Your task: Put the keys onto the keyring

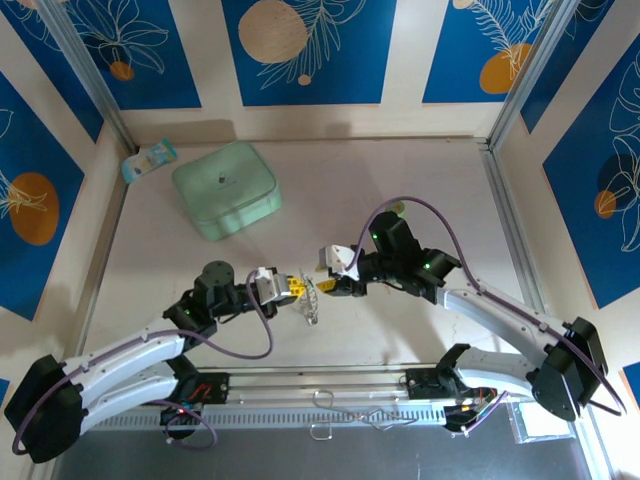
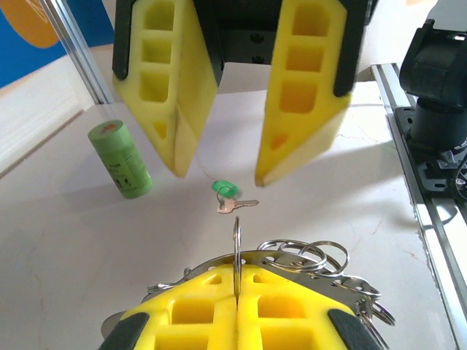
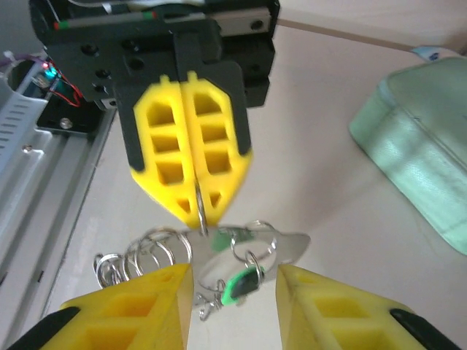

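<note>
Pale blue-white, a small packet (image 1: 148,160) lies in the far left corner of the table (image 1: 420,180). Near it, to the right, sits the mint-green square box (image 1: 226,188).

Nearer to my bases, my left gripper (image 1: 297,286) reaches toward the middle. Its yellow jaws are pressed fully together, and between them they pinch one thin ring of the keyring (image 1: 311,302). The rest of the keyring, silvery rings and links with a whitish band, hangs down from this grip, above the table.

Directly to the right of it is my right gripper (image 1: 328,284), which faces the left one, tip near tip. Its jaws stand apart and they grip nothing; the hanging rings are just in front of the gap.

In my right wrist view, one key (image 3: 243,283) with a green head hangs among the rings, low between my two open fingers. As far as I see, it touches neither of them. Whether it is really threaded on a ring, I cannot tell.

In my left wrist view, the other key (image 2: 232,198) lies flat on the table, apart from the keyring. To the left of this key a green cylinder (image 2: 120,159) stands upright on the table.
</note>
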`<state>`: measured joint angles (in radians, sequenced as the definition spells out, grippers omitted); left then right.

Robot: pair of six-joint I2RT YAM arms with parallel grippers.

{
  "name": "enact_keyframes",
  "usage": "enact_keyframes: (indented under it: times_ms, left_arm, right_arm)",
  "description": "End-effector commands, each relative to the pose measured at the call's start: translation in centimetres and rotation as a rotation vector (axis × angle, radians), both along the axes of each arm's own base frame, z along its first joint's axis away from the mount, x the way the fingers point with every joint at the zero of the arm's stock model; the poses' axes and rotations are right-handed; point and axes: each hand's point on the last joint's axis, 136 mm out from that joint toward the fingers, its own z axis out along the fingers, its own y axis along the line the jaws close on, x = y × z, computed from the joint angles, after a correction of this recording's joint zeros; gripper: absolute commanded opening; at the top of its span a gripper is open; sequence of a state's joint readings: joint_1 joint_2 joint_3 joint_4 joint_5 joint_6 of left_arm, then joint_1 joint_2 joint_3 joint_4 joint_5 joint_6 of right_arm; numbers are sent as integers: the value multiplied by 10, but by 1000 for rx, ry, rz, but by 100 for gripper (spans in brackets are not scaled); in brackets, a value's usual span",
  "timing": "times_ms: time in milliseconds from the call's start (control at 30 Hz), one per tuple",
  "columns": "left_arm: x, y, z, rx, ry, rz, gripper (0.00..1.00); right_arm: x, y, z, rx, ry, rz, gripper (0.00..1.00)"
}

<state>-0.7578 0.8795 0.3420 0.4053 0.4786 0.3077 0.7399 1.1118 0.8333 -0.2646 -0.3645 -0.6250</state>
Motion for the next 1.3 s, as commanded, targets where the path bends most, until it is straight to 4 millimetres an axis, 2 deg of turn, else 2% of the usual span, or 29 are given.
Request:
enact_keyframes:
  times_ms: [0,367,633,900,1133,1267]
  left_arm:
    - [2,2,11,-13,-130,8,0]
    - [0,6,13,31,-330,-2,0]
    - [-1,6,12,40,-308,-6,0]
    - [-2,3,9,55,-222,-25,0]
    - [-3,-1,12,49,-190,-42,0]
    - [-3,-3,12,58,-182,-50,0]
  right_arm:
    - [-8,-7,-17,-51,-12,7,36]
    - [-7,11,-8,2,-98,27,25]
    - [-13,21,-7,11,-111,66,26]
    - [-9,30,-4,16,-159,57,27]
    - [-14,32,-12,-24,-145,89,25]
    - [-12,34,-10,-21,-156,85,23]
